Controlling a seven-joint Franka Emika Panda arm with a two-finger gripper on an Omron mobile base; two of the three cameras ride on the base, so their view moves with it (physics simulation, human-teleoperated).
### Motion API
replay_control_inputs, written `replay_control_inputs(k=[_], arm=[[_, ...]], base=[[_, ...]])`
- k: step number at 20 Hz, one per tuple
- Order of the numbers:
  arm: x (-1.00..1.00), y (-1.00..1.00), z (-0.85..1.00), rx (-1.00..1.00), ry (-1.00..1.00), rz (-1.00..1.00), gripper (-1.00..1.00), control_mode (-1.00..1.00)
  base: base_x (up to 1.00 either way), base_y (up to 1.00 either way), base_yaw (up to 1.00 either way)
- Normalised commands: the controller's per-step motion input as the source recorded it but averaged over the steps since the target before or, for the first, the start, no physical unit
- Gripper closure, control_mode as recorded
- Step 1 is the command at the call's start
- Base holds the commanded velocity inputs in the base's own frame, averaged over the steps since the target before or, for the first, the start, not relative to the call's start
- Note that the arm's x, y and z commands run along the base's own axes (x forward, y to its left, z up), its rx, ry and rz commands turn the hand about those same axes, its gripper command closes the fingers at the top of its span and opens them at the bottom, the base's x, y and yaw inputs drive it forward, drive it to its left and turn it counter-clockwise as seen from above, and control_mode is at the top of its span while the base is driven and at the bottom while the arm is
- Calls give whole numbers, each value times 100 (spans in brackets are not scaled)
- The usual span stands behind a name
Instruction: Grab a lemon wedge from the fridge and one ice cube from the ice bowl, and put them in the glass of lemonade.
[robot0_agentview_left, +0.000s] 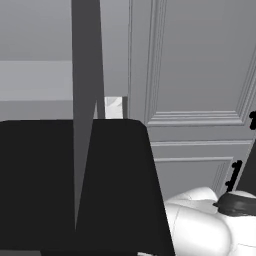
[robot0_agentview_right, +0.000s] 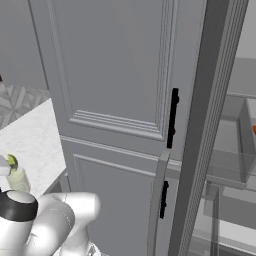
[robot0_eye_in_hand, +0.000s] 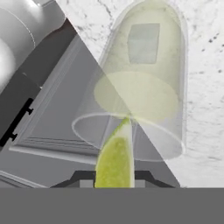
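Seen from the hand, the glass of lemonade (robot0_eye_in_hand: 144, 94) stands on the white marble counter (robot0_eye_in_hand: 205, 87) right under the hand, with an ice cube (robot0_eye_in_hand: 143, 43) in the pale yellow drink. My gripper (robot0_eye_in_hand: 114, 178) is shut on the yellow lemon wedge (robot0_eye_in_hand: 114, 155), whose tip reaches just over the glass's rim. From the right base camera, the glass (robot0_agentview_right: 19, 181) stands at the far left with the wedge (robot0_agentview_right: 12, 161) above it. The fridge (robot0_agentview_right: 230, 150) stands open at the right, showing clear shelves. The ice bowl is out of view.
Light grey panelled cabinets with short black handles (robot0_agentview_right: 172, 117) rise between the counter and the fridge. The dark fridge door's edge (robot0_agentview_right: 212, 100) juts toward me. A large dark panel (robot0_agentview_left: 50, 185) stands close on the left. A small orange item (robot0_agentview_right: 254, 130) lies on a fridge shelf.
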Motion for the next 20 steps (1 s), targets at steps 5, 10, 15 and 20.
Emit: replay_control_inputs(k=[5,10,15,20], arm=[[18,0,-11,0,-3,0,100,-100],[27,1,-7,0,-5,0,100,-100],[7,17,-16,-3,-4,0,100,-100],[-7,9,-1,-2,-1,0,-100,-100]], base=[[0,0,0],[0,0,0],[0,0,0],[0,0,0]])
